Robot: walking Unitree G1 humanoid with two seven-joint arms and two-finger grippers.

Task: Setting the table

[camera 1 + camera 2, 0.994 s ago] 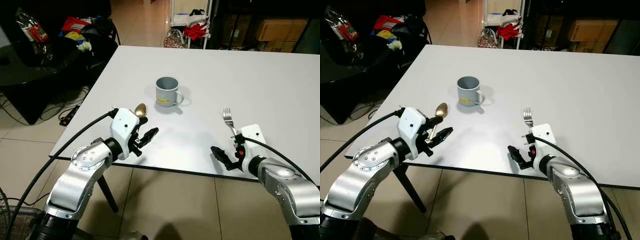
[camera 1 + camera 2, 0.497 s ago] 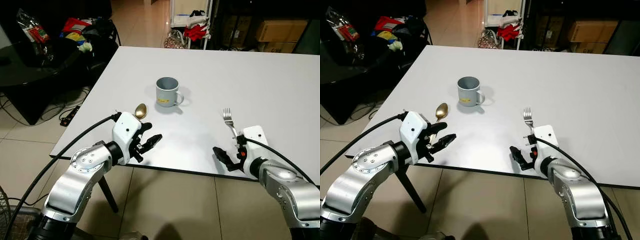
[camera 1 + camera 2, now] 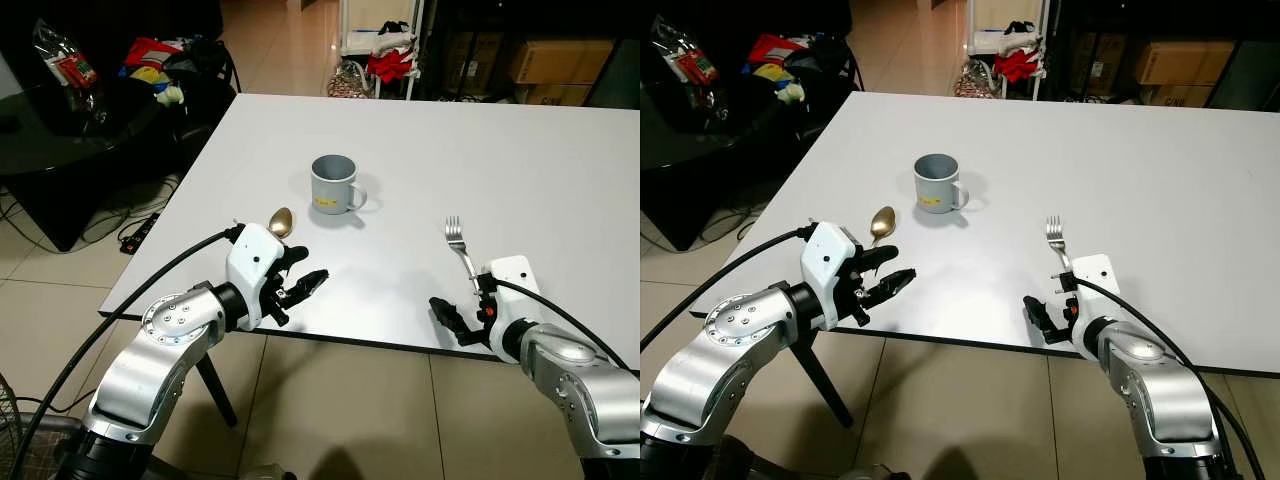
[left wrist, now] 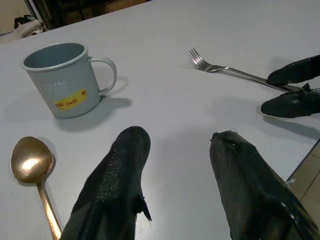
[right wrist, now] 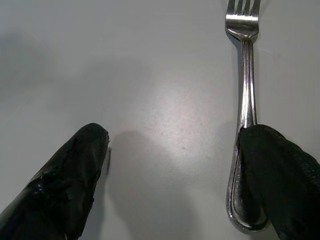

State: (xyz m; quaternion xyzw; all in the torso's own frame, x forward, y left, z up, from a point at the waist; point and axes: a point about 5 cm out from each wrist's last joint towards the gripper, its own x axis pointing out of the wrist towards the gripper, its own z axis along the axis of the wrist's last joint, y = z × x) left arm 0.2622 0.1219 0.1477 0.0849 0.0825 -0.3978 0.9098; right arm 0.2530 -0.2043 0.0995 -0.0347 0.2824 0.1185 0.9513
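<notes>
Both grippers barely shifted: left gripper [image 3: 305, 283] crept toward table [image 3: 560, 160] centre, fingers spread beside spoon [image 4: 31, 165]; right gripper [image 3: 458, 312] fingers apart, one over fork [image 5: 243, 90] handle; mug [image 3: 333, 184] sticker reads "PAID".

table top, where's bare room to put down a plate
The white table is bare between the gold spoon and the silver fork, in front of the grey mug. Its whole far right is also bare. The near edge is crowded by both open grippers.
</notes>
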